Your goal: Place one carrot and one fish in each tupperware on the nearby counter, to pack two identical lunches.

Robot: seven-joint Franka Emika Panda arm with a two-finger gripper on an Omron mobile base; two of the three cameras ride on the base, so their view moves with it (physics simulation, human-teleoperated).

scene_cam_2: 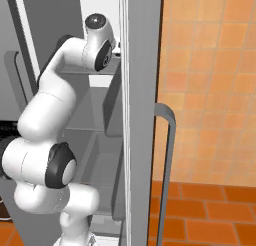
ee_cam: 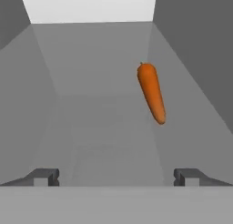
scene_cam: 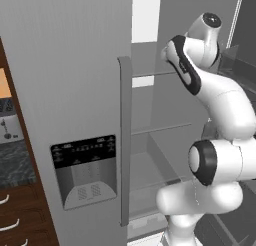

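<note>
We're reaching into the fridge for a carrot

Our gripper [ee_cam: 116,176] hangs with fingers wide and empty, lined up along the shelf [ee_cam: 104,141]; the carrot [ee_cam: 151,93] lies ahead toward the shelf's right edge, so we'd judge a rightward shift comes next.

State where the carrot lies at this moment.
In the hand view, the carrot lies on a grey fridge shelf, right of centre near the right wall, ahead of the open tool.

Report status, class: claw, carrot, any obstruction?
Claw open, empty, inside the fridge. Carrot lies ahead on the grey shelf, right of centre, untouched. Nothing between fingertips and carrot.
</note>
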